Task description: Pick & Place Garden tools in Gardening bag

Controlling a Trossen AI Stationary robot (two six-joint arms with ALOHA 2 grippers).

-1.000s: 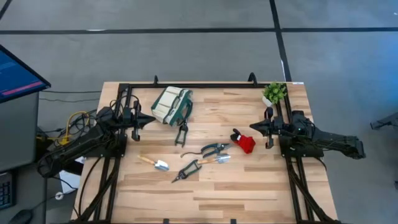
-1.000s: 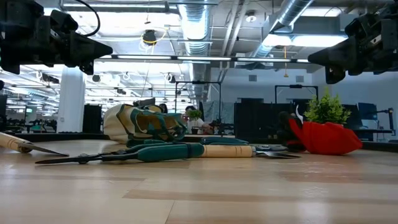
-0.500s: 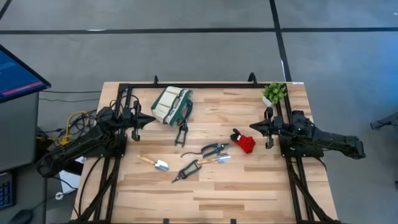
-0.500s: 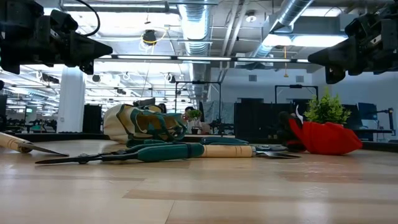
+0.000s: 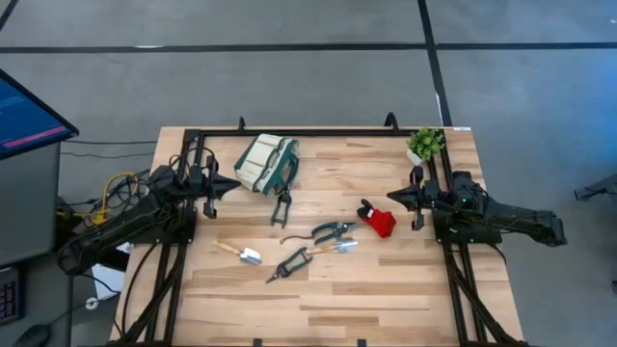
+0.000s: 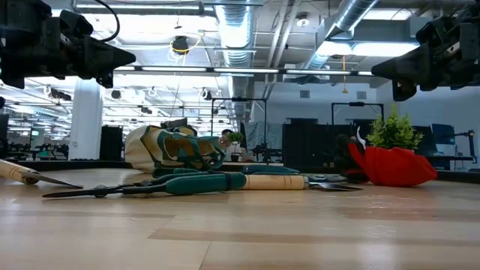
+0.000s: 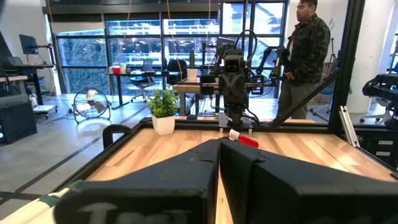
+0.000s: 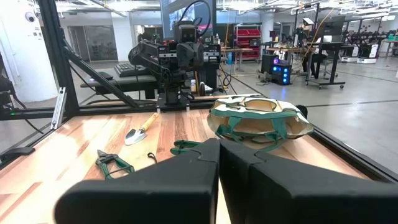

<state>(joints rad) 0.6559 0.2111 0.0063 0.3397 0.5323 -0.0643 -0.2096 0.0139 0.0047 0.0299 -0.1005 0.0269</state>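
The gardening bag (image 5: 267,162), cream with dark green trim, lies on its side at the table's far left-centre; it also shows in the right wrist view (image 8: 261,121). The garden tools lie flat mid-table: black clippers (image 5: 281,209), pruners (image 5: 334,230), a silver trowel (image 5: 241,253), green-handled shears (image 5: 287,263), a wood-handled tool (image 5: 335,248) and a red-and-black piece (image 5: 378,221). My left gripper (image 5: 236,185) hovers shut beside the bag, on its left. My right gripper (image 5: 390,198) hovers shut just right of the red piece. Both hold nothing.
A small green potted plant (image 5: 425,145) stands at the far right corner. A black frame rail (image 5: 318,134) runs along the table's far edge. A monitor (image 5: 29,116) sits off the left side. A person (image 7: 305,56) stands beyond the table. Bare wood (image 5: 366,299) fills the near half.
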